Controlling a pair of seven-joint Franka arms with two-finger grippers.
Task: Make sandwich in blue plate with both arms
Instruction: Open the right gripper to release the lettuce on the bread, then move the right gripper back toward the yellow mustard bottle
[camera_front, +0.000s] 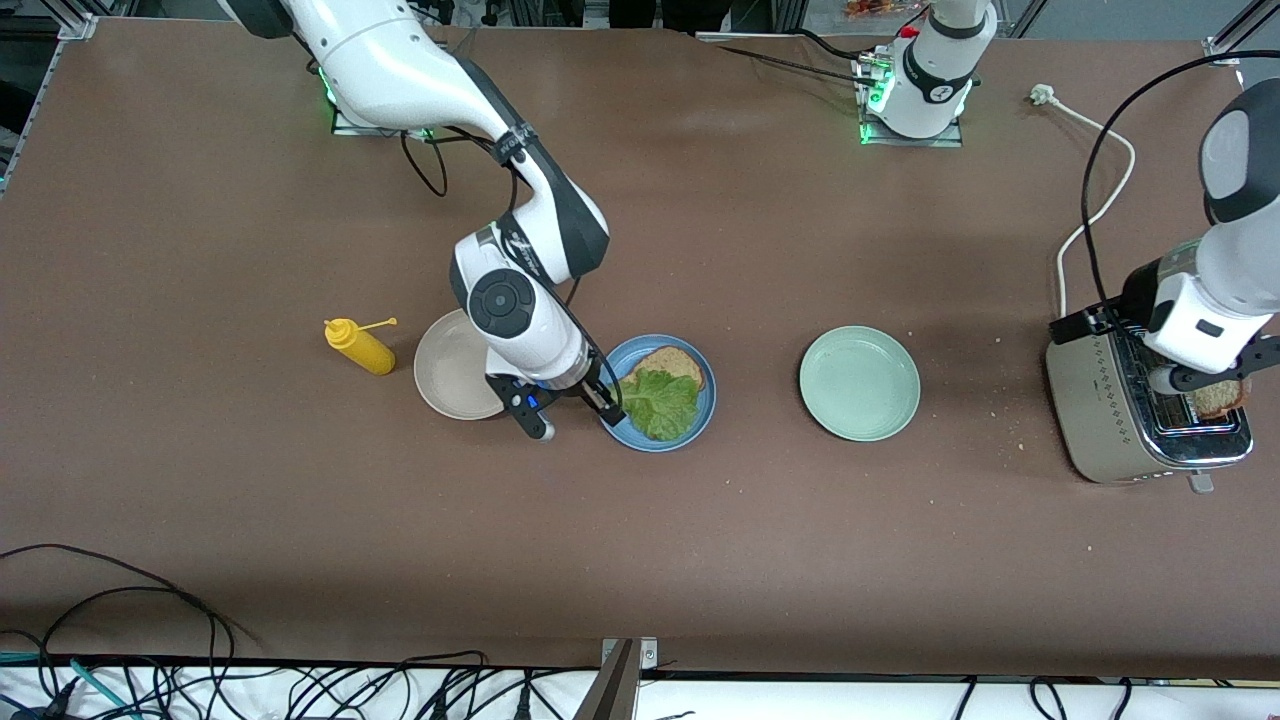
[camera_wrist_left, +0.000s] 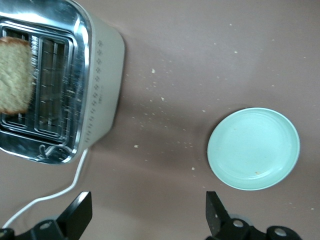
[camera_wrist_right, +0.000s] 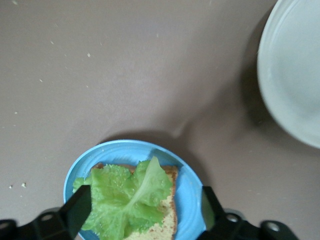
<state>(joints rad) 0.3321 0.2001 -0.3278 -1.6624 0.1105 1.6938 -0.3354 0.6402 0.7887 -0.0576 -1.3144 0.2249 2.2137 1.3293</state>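
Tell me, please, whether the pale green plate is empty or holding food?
Empty: the pale green plate shows only its bare surface in the front and left wrist views.

Both arms reaching down, hands spread.
Right hand (camera_front: 575, 400) low at frame centre, fingers apart; left hand (camera_front: 1215, 375) at right edge, wide open, wrist bent downward.

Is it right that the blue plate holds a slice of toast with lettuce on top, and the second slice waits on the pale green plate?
Not quite. The blue plate does hold toast with lettuce on it, but the pale green plate is bare. The second slice stands in the toaster, as the left wrist view shows.
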